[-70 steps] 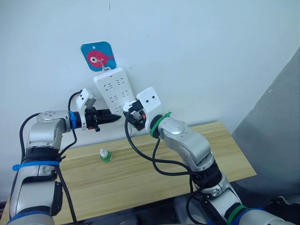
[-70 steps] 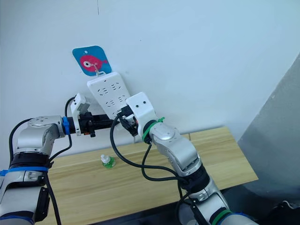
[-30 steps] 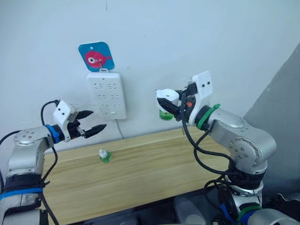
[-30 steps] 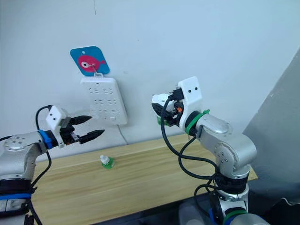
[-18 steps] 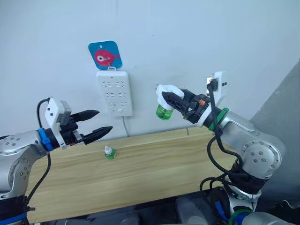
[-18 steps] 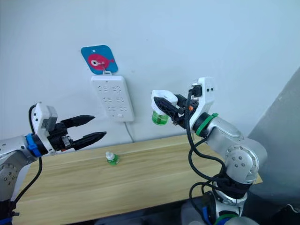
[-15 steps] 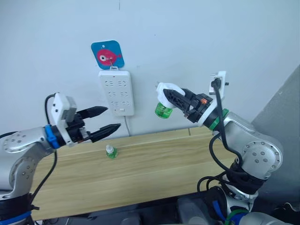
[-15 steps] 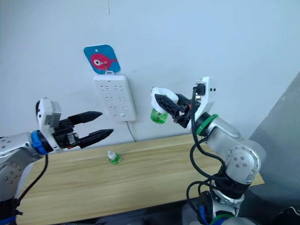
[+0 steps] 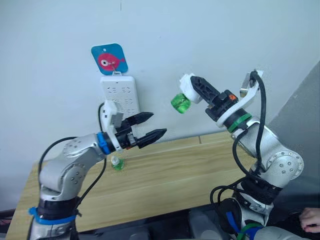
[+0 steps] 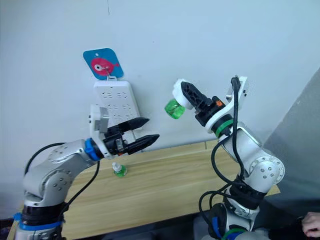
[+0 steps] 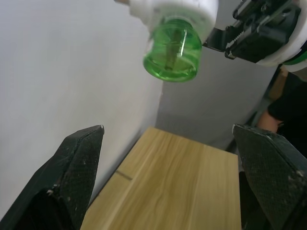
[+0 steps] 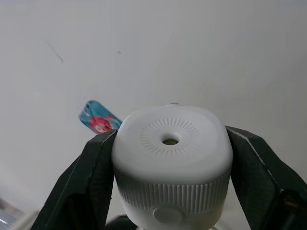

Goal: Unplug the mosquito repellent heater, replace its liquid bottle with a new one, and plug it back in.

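no readable text, labels or numbers anywhere.

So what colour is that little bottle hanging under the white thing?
Clear green bottle, seen best in the left wrist view.

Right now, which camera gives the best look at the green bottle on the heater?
The left wrist view: the green bottle faces the lens, its base and wick rod clear. The eye views show it small, side-on below the heater. The right wrist view shows the heater's vented top instead.

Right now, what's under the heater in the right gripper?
A green liquid bottle is attached under the mosquito repellent heater, which the right gripper clamps. A wick shows inside it in the left wrist view. The bottle's neck is hidden inside the heater.
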`<state>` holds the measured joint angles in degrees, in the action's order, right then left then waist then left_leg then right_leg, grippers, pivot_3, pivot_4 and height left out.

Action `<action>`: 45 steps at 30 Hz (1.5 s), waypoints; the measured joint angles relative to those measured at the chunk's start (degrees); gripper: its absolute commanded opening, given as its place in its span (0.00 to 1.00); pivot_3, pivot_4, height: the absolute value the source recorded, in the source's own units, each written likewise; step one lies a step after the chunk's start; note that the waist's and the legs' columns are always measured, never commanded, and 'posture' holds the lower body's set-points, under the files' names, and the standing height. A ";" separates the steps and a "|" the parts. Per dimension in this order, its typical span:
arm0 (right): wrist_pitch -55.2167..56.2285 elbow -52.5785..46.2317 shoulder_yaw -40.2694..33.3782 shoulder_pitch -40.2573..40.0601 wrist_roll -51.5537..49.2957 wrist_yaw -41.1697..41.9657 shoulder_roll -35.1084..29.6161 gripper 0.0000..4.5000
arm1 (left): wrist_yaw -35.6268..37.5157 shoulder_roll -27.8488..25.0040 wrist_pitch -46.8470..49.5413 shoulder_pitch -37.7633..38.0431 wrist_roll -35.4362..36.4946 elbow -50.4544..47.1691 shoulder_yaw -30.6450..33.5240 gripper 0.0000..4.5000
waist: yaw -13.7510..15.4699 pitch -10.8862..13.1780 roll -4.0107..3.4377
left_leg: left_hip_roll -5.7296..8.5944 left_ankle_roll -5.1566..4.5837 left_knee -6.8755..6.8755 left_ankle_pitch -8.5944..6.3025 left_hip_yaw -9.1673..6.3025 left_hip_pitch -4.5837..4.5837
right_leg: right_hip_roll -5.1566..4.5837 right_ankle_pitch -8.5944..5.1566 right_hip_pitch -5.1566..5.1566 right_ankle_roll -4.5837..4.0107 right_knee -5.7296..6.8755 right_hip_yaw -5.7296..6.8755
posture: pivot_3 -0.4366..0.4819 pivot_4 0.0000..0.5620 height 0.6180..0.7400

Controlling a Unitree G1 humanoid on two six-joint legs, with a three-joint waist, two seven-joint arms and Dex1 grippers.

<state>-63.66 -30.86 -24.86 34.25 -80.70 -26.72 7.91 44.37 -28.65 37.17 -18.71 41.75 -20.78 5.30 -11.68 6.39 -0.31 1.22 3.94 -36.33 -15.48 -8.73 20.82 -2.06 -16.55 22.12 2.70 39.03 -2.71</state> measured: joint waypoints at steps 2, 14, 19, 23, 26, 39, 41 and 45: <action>3.44 0.30 2.83 -1.16 -4.28 -3.36 0.00 0.67 | -0.16 1.95 -1.72 -2.08 -1.40 2.20 -1.31 1.00 | 0.07 -0.01 0.01 | 0.00 0.00 -0.02 0.00 0.01 0.03 | 0.00 0.00 0.00 0.01 -0.03 0.00 | 0.23 0.13 1.00; 19.75 0.69 12.94 -5.46 -15.17 -12.58 -5.53 0.67 | -3.14 7.90 -1.22 -4.87 2.08 3.02 -2.06 1.00 | -0.97 -0.01 0.01 | -0.02 -0.01 -0.04 0.00 0.04 0.03 | 0.02 -0.01 0.00 0.02 -0.02 -0.03 | 0.21 0.12 1.00; 23.84 0.68 15.87 -6.72 -16.30 -12.73 -7.84 0.67 | -5.02 8.89 -1.03 -6.26 2.81 3.04 -2.04 1.00 | -0.95 -0.01 0.02 | -0.01 -0.01 -0.07 0.00 0.04 0.03 | 0.02 0.00 -0.01 0.03 -0.03 -0.04 | 0.20 0.11 1.00; 26.26 0.65 17.67 -8.33 -17.16 -12.70 -9.40 0.67 | -6.55 9.78 0.00 -6.90 4.15 3.05 -1.85 1.00 | -0.95 -0.01 0.02 | -0.01 -0.01 -0.07 0.00 0.05 0.04 | 0.02 -0.01 -0.01 0.03 -0.04 -0.05 | 0.20 0.11 1.00; 27.89 0.60 18.69 -8.50 -17.26 -12.69 -10.32 0.67 | -6.96 9.76 0.53 -7.41 5.32 3.10 -1.35 1.00 | -0.96 -0.01 0.02 | -0.02 -0.01 -0.07 0.00 0.04 0.04 | 0.04 -0.01 -0.01 0.03 -0.04 -0.04 | 0.20 0.11 1.00; 32.47 0.45 21.81 -8.50 -17.89 -13.21 -12.18 0.67 | -6.18 7.71 1.79 -7.24 6.42 2.91 -1.02 0.49 | -0.88 -0.01 0.02 | -0.02 -0.01 -0.08 0.00 0.05 0.04 | 0.05 -0.01 -0.01 0.03 -0.04 -0.06 | 0.20 0.12 1.00; 33.01 0.45 22.04 -8.49 -18.02 -13.31 -12.19 0.67 | -6.20 7.71 1.28 -7.24 5.97 2.86 -1.25 0.49 | -0.85 -0.01 0.02 | -0.02 -0.01 -0.08 0.00 0.05 0.04 | 0.05 -0.01 -0.01 0.03 -0.04 -0.06 | 0.20 0.12 1.00; 33.51 0.45 22.28 -8.49 -18.51 -13.35 -12.56 0.67 | -6.21 7.72 1.35 -7.36 6.10 2.95 -1.31 0.49 | -0.86 -0.01 0.02 | -0.02 -0.01 -0.08 0.00 0.05 0.04 | 0.05 -0.01 -0.01 0.03 -0.04 -0.06 | 0.20 0.12 1.00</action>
<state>-30.14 -30.41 -2.57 25.76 -99.20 -40.08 -4.66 38.15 -20.94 38.52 -26.07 47.86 -17.84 3.98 -12.54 6.38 -0.29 1.20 3.94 -36.41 -15.47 -8.68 20.86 -2.01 -16.56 22.11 2.73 38.98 -2.76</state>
